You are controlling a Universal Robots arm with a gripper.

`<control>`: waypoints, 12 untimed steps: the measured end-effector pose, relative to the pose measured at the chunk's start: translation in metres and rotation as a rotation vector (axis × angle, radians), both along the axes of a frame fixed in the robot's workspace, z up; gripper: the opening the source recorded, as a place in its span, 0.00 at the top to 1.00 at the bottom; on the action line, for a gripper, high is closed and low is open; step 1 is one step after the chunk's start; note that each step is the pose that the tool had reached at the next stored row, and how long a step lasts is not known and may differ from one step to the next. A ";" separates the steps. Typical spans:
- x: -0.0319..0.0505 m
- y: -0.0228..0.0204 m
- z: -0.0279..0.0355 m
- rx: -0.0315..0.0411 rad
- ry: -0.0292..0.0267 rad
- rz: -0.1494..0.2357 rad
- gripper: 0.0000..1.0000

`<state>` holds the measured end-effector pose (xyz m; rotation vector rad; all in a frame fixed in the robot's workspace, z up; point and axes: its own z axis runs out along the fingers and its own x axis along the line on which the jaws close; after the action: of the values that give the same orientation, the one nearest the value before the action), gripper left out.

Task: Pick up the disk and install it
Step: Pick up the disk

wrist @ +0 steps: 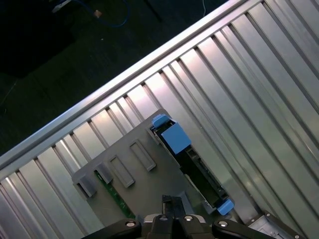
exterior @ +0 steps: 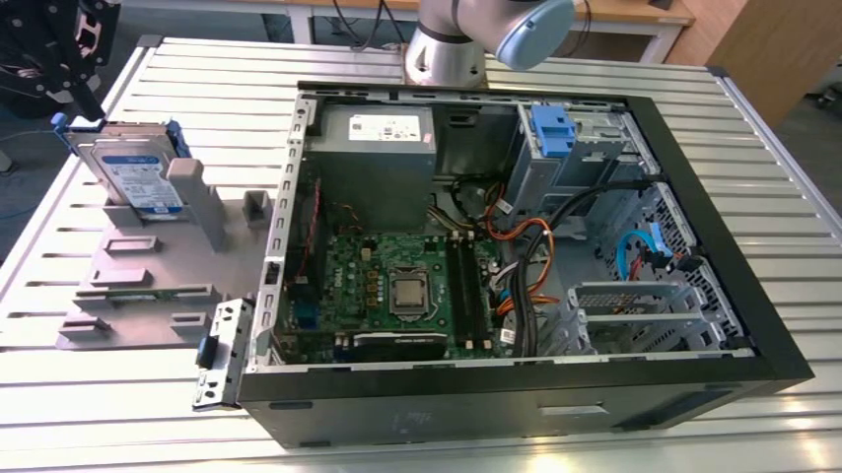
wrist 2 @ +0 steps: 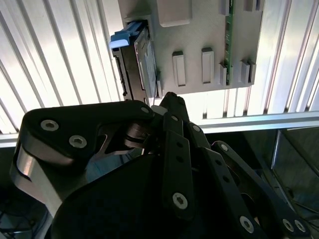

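The disk, a silver drive with a white-and-blue label in a blue carrier, stands on edge in a grey holder plate at the exterior view's left, outside the computer case. In the first wrist view the disk shows edge-on, with blue carrier ends. The second wrist view has the disk just past the fingertips. My black gripper hangs above and slightly behind the disk, not touching it. Its fingers meet at the tips with nothing between them, and the gripper looks the same from the second wrist camera.
The open computer case lies on the slatted metal table. Inside it are the power supply, the motherboard, cable bundles and a grey drive bay with a blue bracket. The arm's base stands behind the case.
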<state>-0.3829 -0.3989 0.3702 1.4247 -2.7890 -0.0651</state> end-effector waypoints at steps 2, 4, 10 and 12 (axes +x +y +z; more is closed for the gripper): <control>0.0000 0.0000 0.0000 0.0000 0.0000 0.002 0.89; 0.0000 0.0000 0.0000 0.0001 0.0000 0.004 0.89; 0.0000 0.0000 0.0000 0.0001 0.0000 0.010 0.89; 0.0000 0.0000 0.0000 0.0001 -0.0001 0.012 0.89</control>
<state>-0.3829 -0.3989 0.3702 1.4417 -2.7800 -0.0650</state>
